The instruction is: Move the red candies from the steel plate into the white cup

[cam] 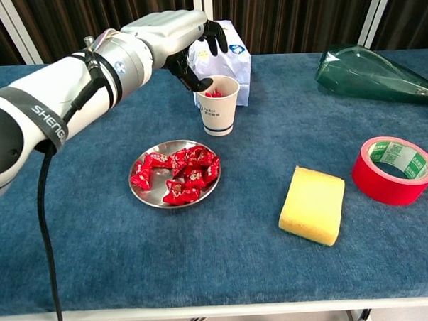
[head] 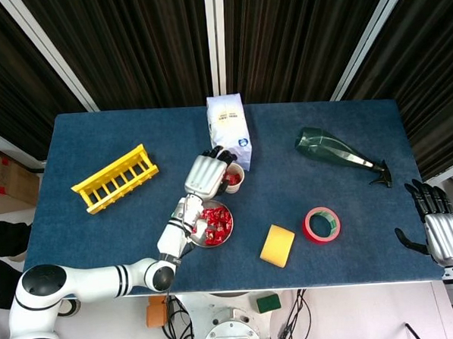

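Over the white cup (cam: 219,103), the left robot hand (cam: 171,27) hangs with its fingers (cam: 216,37) spread above the rim and its thumb reaching down to the cup's near-left edge; it holds nothing, and a bit of red shows inside the cup. From the head view the same left robot hand (head: 206,174) covers the cup's left side, and red candy is visible in the cup (head: 233,178). Just near of the cup sits the steel plate (cam: 139,193), still heaped with red candies (cam: 179,174) in crinkled wrappers; in the head view the plate (head: 224,239) lies partly under the forearm. Behind the cup, at the far side of the blue worktop (cam: 204,253), stands a white bag (cam: 231,60) with a blue mark. Far left lies a yellow rack (head: 114,178). To the right of the plate rests a yellow sponge (cam: 312,204), and further right a roll of red tape (cam: 393,170) lies flat. A dark green spray bottle (head: 338,154) lies on its side at the far right. Off the worktop's near right corner, the right robot hand (head: 439,230) hangs empty, fingers extended and slightly apart, well away from everything.
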Controlling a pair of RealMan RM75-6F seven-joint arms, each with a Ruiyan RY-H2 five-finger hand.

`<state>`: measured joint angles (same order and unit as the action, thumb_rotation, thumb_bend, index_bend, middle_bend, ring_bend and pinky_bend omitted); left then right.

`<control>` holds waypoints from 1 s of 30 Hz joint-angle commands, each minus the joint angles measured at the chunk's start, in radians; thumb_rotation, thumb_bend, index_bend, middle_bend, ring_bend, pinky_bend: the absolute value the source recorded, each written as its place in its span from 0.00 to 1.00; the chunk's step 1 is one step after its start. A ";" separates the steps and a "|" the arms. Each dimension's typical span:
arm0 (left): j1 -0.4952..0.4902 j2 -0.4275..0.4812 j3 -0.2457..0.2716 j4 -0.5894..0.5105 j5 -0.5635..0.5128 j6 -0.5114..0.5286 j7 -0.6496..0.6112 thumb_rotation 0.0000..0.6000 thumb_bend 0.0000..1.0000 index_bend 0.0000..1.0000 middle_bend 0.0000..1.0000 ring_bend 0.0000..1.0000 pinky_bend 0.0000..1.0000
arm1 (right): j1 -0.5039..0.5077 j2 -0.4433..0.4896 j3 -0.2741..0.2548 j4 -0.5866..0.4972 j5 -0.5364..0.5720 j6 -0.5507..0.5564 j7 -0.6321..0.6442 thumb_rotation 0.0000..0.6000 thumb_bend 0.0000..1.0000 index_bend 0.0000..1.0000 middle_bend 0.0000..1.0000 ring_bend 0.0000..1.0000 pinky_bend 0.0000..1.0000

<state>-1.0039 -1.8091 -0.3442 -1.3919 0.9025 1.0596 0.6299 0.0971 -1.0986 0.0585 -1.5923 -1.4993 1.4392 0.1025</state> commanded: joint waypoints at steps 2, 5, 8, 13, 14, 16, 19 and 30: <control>0.008 0.017 0.010 -0.030 0.016 0.012 -0.003 1.00 0.34 0.17 0.23 0.12 0.28 | 0.001 0.000 0.000 0.001 0.001 -0.001 -0.002 1.00 0.29 0.00 0.00 0.00 0.00; 0.024 0.053 0.025 -0.095 0.022 0.024 0.003 1.00 0.32 0.17 0.22 0.12 0.28 | 0.001 -0.001 0.001 0.000 0.003 -0.002 -0.003 1.00 0.29 0.00 0.00 0.00 0.00; 0.049 0.105 0.053 -0.179 0.011 0.033 0.032 1.00 0.30 0.19 0.21 0.12 0.27 | 0.000 -0.001 0.002 -0.001 0.004 0.000 -0.003 1.00 0.29 0.00 0.00 0.00 0.00; 0.102 0.212 0.119 -0.369 -0.056 0.054 0.093 1.00 0.25 0.20 0.20 0.12 0.27 | 0.003 -0.004 0.000 -0.003 0.006 -0.008 -0.012 1.00 0.29 0.00 0.00 0.00 0.00; 0.112 0.228 0.134 -0.396 -0.058 0.058 0.097 1.00 0.24 0.20 0.19 0.12 0.27 | 0.004 -0.004 0.000 -0.003 0.006 -0.009 -0.015 1.00 0.29 0.00 0.00 0.00 0.00; 0.136 0.258 0.173 -0.445 -0.040 0.065 0.090 1.00 0.23 0.20 0.17 0.10 0.25 | 0.003 -0.005 -0.001 -0.005 0.005 -0.009 -0.018 1.00 0.29 0.00 0.00 0.00 0.00; 0.178 0.279 0.234 -0.471 0.022 0.075 0.046 1.00 0.23 0.22 0.12 0.06 0.22 | 0.002 -0.007 0.000 -0.005 0.006 -0.007 -0.021 1.00 0.29 0.00 0.00 0.00 0.00; 0.249 0.208 0.317 -0.333 0.160 0.076 -0.059 1.00 0.23 0.26 0.11 0.04 0.21 | 0.004 -0.016 -0.005 -0.008 0.003 -0.011 -0.045 1.00 0.29 0.00 0.00 0.00 0.00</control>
<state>-0.7646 -1.5827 -0.0335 -1.7487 1.0514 1.1374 0.5829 0.1008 -1.1147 0.0532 -1.6004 -1.4964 1.4286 0.0577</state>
